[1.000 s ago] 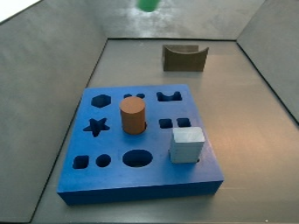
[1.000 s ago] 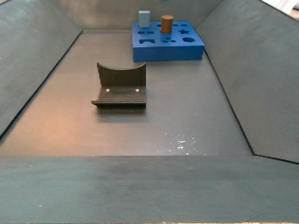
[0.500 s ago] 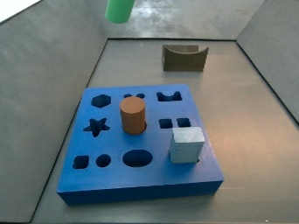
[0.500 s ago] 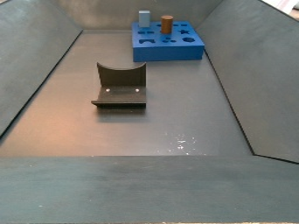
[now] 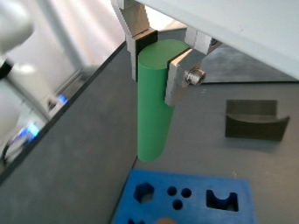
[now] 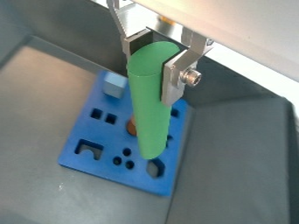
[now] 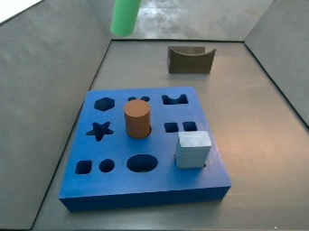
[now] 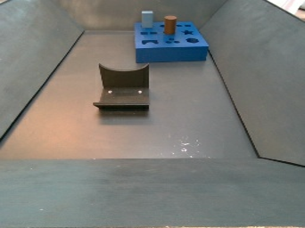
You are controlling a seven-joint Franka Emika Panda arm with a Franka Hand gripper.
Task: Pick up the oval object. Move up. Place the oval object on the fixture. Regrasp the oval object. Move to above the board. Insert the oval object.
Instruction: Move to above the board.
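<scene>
The oval object (image 5: 155, 105), a bright green rounded peg, hangs upright in my gripper (image 5: 158, 66), which is shut on its upper end; both wrist views show the silver fingers (image 6: 176, 77) pressed against its sides. In a side view only the oval object's lower part (image 7: 125, 16) shows at the picture's top edge, high over the floor beyond the board's far left corner. The blue board (image 7: 115, 185) with its shaped holes lies near the front. The fixture (image 7: 191, 60), a dark notched block, stands farther back with nothing on it. My gripper is out of view in both side views.
A brown-orange cylinder (image 7: 136, 119) and a pale grey cube (image 7: 193, 149) stand in holes of the board (image 8: 179, 52). Grey sloping walls enclose the floor. The fixture (image 8: 123, 87) stands mid-floor, apart from the board (image 6: 100, 144).
In the side view the green peg has moved left and come a little lower. Board, cylinder, cube and fixture have not moved.
</scene>
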